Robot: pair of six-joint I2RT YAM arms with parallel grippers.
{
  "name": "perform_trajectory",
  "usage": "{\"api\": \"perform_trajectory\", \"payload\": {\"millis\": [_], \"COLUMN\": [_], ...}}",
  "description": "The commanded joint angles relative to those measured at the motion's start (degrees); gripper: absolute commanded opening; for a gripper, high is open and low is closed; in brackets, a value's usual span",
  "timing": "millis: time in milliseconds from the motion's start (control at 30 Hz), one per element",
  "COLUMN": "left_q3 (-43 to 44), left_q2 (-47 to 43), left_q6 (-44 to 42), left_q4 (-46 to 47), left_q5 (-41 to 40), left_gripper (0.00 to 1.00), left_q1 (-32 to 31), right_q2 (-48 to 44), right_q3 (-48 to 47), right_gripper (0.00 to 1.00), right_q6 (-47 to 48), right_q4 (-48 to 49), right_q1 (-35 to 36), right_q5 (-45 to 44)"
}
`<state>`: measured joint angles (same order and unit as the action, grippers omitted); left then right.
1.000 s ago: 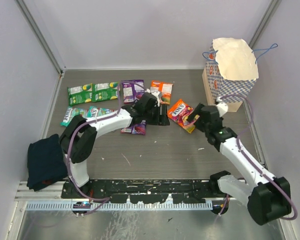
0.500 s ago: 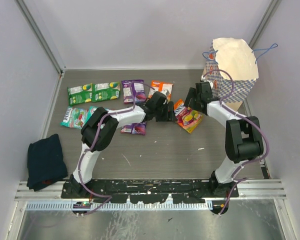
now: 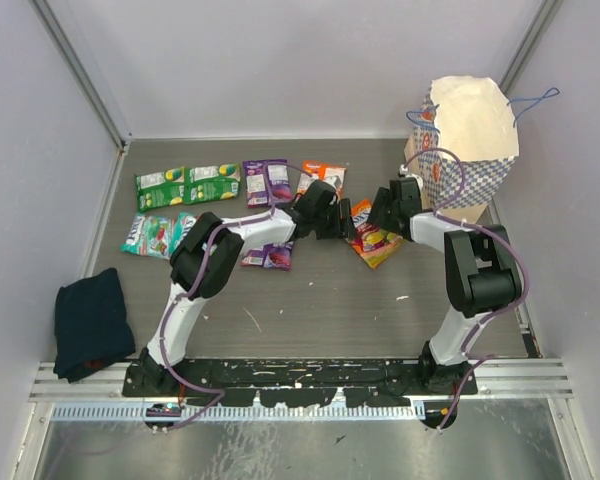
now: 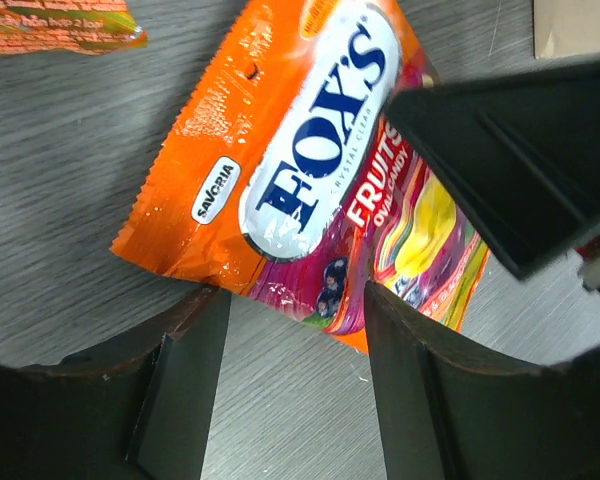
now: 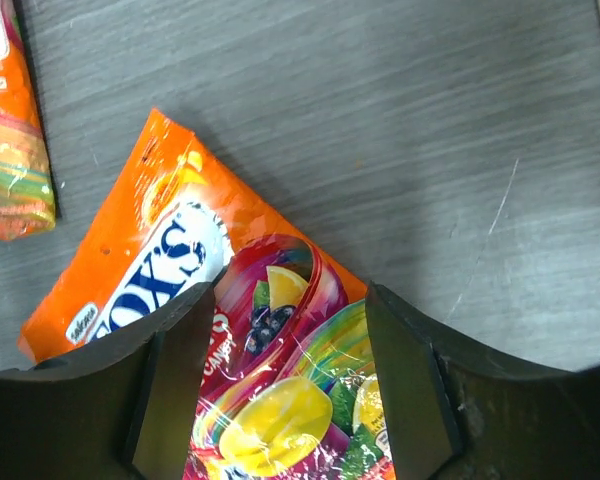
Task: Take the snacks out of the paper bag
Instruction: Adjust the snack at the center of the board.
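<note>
Orange snack (image 4: 310,170) is buckled; wrist views alone show left gripper (image 4: 292,300), right gripper (image 5: 288,300) part shut on it.

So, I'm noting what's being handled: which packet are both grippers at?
The orange Fox's packet lying near the paper bag; the left gripper and right gripper are down at it, jaws part shut. The other packets lie in rows farther left.

Dark table (image 3: 330,300) with snacks (image 3: 161,186), paper bag (image 3: 480,182), cloth (image 3: 88,322)

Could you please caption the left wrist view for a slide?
Left gripper, jaws part shut on the orange Fox's candy packet on the table.
</note>
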<state>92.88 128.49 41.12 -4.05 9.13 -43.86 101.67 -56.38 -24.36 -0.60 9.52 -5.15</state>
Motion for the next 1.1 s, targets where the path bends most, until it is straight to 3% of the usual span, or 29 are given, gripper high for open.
{"api": "perform_trajectory", "payload": {"millis": [0, 333, 467, 600, 733, 867, 1067], "left_q3": [1.73, 1.16, -0.93, -0.53, 1.20, 3.05, 10.14], "left_q2": [0.16, -0.47, -3.83, -9.95, -13.13, -13.53, -8.43], "left_q6": [0.25, 0.89, 0.20, -6.04, -9.02, -11.21, -14.50], "left_q4": [2.26, 2.53, 2.38, -3.33, -8.09, -11.66, -16.35], "left_q5": [0.93, 1.60, 1.72, -3.99, -2.93, -2.28, -4.79], "left_gripper": [0.58, 0.58, 0.57, 0.63, 0.67, 0.67, 0.59], "left_q1": [1.58, 2.37, 2.41, 3.40, 8.00, 13.25, 17.50], "right_q2": [-6.48, -18.58, -20.92, -22.09, -16.40, -5.33, 11.79], "right_q3": [5.36, 14.22, 11.40, 3.24, -6.16, -16.95, -33.42], "right_gripper": [0.67, 0.67, 0.70, 0.80, 0.82, 0.78, 0.72], "right_q6": [-2.61, -3.90, -2.60, -0.22, 0.28, 0.19, 1.28], "right_q4": [0.51, -2.50, -5.18, -8.16, -8.08, -7.44, -11.05], "right_q1": [1.76, 5.76, 6.81, 10.32, 10.72, 10.78, 10.57], "right_q5": [3.64, 1.02, -2.25, -9.21, -6.70, -1.22, 2.24]}}
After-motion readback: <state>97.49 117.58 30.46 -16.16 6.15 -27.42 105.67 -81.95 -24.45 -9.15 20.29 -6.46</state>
